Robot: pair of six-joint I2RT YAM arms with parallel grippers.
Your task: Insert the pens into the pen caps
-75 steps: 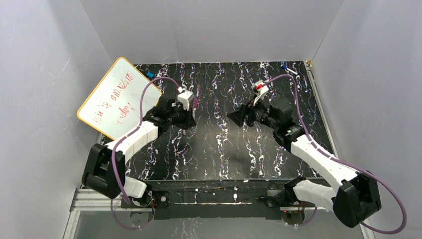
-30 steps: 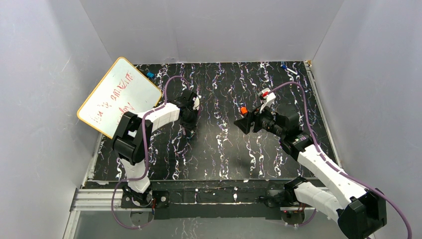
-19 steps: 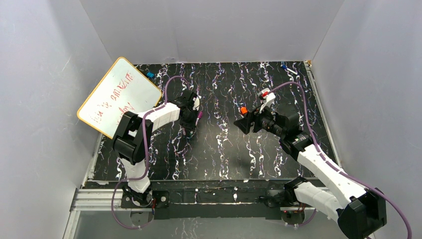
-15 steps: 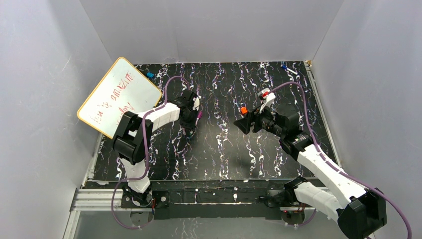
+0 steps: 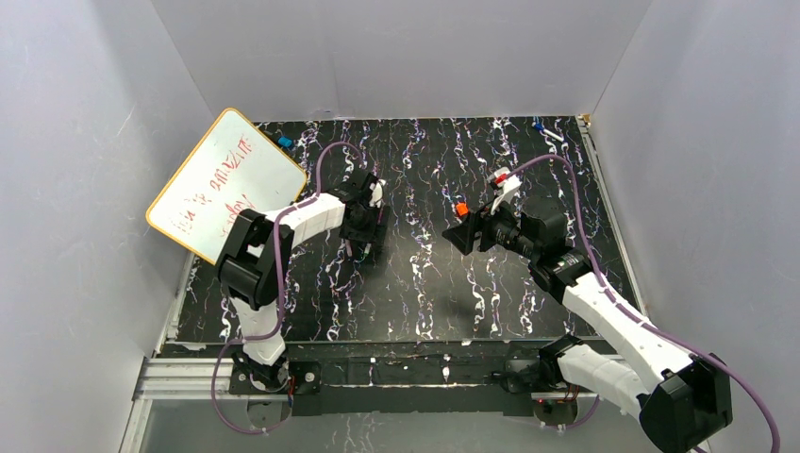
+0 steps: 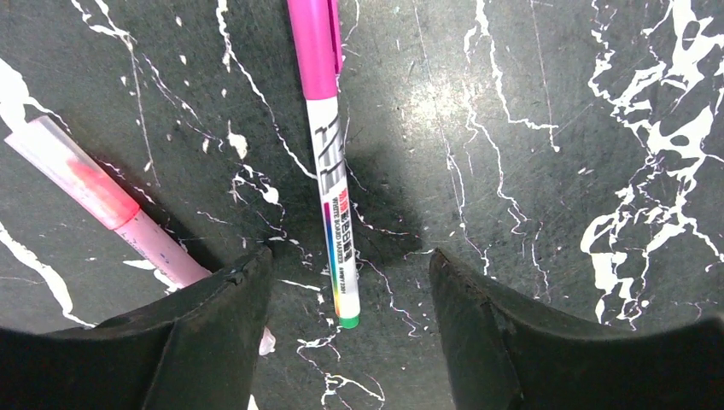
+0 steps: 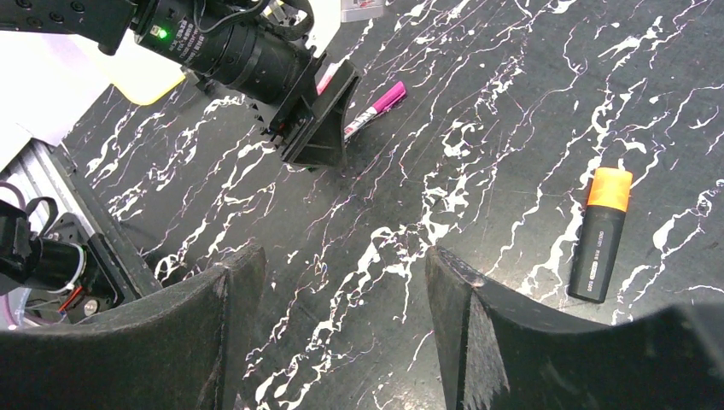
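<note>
Pens lie flat on the worktop: the whitish pen, magenta cap on, sits between our left jaws, spread and empty. Light, stiff, slick, so we'd pinch mid-barrel. Right jaws gape too, near the black marker.

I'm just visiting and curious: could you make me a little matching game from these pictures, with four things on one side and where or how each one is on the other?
Things:
1. white pen with magenta cap
2. black marker with orange cap
3. pale pink pen
4. whiteboard

Descriptions:
A. bears red writing
B. lies between the open fingers of the left gripper
C. one end hidden behind a gripper finger
D. lies on the table, at the right of the right wrist view

Pairs: 1-B, 2-D, 3-C, 4-A
</note>
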